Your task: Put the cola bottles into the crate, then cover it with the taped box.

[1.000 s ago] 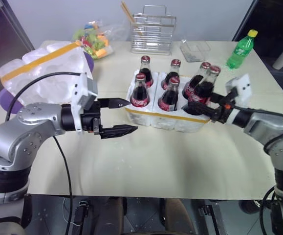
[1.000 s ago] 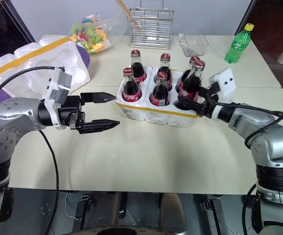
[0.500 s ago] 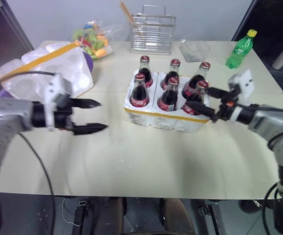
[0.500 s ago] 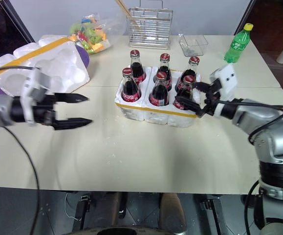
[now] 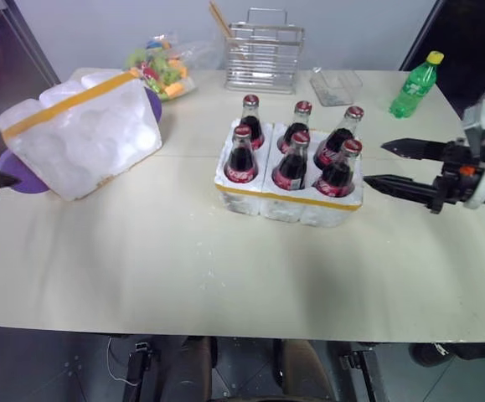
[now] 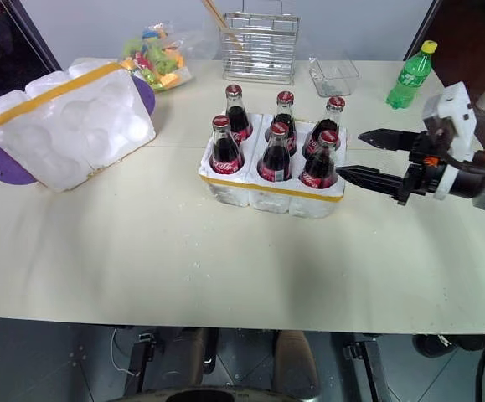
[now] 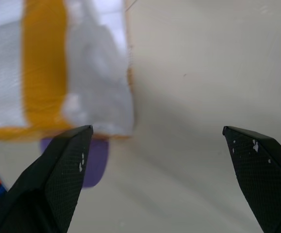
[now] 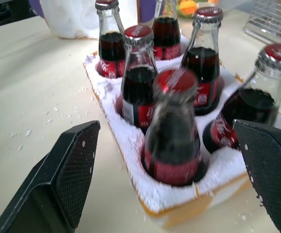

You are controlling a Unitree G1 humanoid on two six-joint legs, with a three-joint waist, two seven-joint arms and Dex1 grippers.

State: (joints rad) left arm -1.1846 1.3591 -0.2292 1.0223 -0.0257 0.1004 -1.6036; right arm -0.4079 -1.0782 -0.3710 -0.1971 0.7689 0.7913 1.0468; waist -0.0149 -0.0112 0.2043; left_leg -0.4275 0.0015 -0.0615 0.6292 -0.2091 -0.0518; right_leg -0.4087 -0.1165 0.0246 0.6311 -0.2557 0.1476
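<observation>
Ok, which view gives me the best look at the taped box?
The left eye view: the whole taped box lies tilted, hollows and yellow band showing. The right eye view matches. The left wrist view catches one blurred corner; the right wrist view, a sliver behind the cola bottles.

Black pointed claw [image 6: 356,157] (white wrist block, orange-marked).

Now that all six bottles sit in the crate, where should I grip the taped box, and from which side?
Probably with both hands, one on each short end of the taped box, pressing on the outer walls. It lies tilted against a purple object with its moulded hollows facing the crate, and it looks too broad for one hand to span. The open left hand is already near its taped corner; the open right hand would have to cross over.
</observation>
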